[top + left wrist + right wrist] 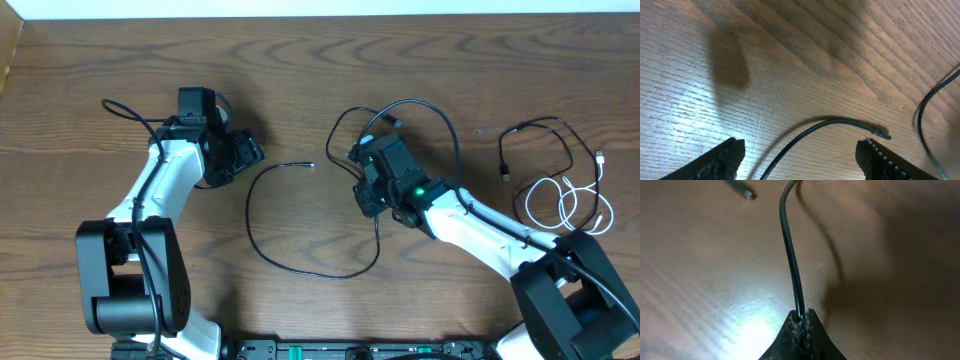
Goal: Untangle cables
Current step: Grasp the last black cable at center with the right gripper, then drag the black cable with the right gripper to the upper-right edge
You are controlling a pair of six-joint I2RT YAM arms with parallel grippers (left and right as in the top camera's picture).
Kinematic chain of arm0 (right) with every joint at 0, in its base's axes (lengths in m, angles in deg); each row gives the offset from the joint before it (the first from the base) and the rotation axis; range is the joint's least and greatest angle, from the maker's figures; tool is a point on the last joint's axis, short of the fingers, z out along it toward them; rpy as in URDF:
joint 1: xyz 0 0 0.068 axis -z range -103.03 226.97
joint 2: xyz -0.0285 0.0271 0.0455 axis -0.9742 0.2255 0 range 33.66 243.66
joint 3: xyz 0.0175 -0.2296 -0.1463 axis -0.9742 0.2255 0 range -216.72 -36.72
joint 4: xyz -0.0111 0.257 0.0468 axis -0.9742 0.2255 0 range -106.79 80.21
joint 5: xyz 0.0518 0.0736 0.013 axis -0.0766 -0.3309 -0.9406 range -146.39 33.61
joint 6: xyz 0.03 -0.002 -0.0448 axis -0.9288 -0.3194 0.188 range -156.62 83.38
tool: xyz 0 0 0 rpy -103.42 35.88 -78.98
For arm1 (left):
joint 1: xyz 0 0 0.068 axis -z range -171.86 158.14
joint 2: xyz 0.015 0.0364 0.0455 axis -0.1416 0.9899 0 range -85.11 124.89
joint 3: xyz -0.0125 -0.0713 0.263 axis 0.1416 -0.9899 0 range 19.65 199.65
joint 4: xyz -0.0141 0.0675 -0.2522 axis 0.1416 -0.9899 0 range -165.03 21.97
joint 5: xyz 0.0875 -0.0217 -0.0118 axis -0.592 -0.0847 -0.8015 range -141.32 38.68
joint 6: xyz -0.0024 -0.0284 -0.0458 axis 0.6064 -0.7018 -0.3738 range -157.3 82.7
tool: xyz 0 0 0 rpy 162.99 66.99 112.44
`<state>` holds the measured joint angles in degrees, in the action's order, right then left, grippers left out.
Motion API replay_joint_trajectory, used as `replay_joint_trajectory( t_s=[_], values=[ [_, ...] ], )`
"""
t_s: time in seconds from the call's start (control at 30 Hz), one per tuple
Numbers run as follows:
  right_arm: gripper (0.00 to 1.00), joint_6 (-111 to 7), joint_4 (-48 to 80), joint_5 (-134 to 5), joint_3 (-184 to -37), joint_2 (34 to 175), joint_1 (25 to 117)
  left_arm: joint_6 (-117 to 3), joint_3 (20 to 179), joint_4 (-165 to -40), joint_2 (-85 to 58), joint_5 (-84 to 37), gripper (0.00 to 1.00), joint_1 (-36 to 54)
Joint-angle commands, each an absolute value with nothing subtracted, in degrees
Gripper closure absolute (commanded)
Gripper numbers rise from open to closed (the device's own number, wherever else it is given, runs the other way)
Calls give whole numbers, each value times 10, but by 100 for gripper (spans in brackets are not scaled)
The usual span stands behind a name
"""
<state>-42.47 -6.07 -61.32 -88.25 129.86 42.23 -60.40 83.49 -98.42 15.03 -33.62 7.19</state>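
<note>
The brown wood-grain table (320,70) carries everything. Near its middle, the right gripper (801,317) is pinched tight on a thin black cable (790,255). The left gripper (801,150) stands with fingers apart, holding nothing; a metal-tipped plug (882,134) on a black cord lies on the wood just ahead of them. A coiled white cable (575,205) and a second black cable (540,135) lie near the right edge.
</note>
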Motion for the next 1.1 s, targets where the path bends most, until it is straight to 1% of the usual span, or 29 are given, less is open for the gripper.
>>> replay_joint_trajectory(
  t_s=[0.0,0.13,0.23,0.27,0.3,0.33,0.47,0.5,0.6,0.67,0.87,1.0,1.07],
  values=[
    [99,-367,-66,-474,-916,1246,418,-600,835,-986,156,-340,23,72],
    [99,-296,-93,-268,-919,1202,418,-601,835,-986,156,-340,23,72],
    [99,-245,-145,-71,-919,1177,422,-601,835,-986,156,-340,23,72],
    [99,-218,-180,-2,-919,1170,429,-601,835,-986,156,-340,23,72],
    [99,-159,-247,81,-919,1161,444,-601,835,-986,156,-340,23,72],
    [99,-118,-293,115,-919,1158,455,-601,835,-986,156,-340,23,72],
    [99,22,-470,171,-919,1154,517,-601,835,-986,156,-340,23,72],
    [99,45,-531,185,-919,1154,548,-601,835,-986,156,-340,23,72],
    [99,42,-590,208,-919,1154,594,-600,835,-986,156,-340,23,72],
    [99,41,-613,223,-919,1154,632,-601,835,-986,156,-340,23,72],
    [99,30,-613,253,-919,1154,702,-601,835,-986,156,-340,23,72],
    [99,-35,-610,281,-918,1154,715,-601,835,-986,156,-340,23,72],
    [99,-47,-599,281,-918,1154,710,-601,835,-986,156,-340,23,72]
  ],
)
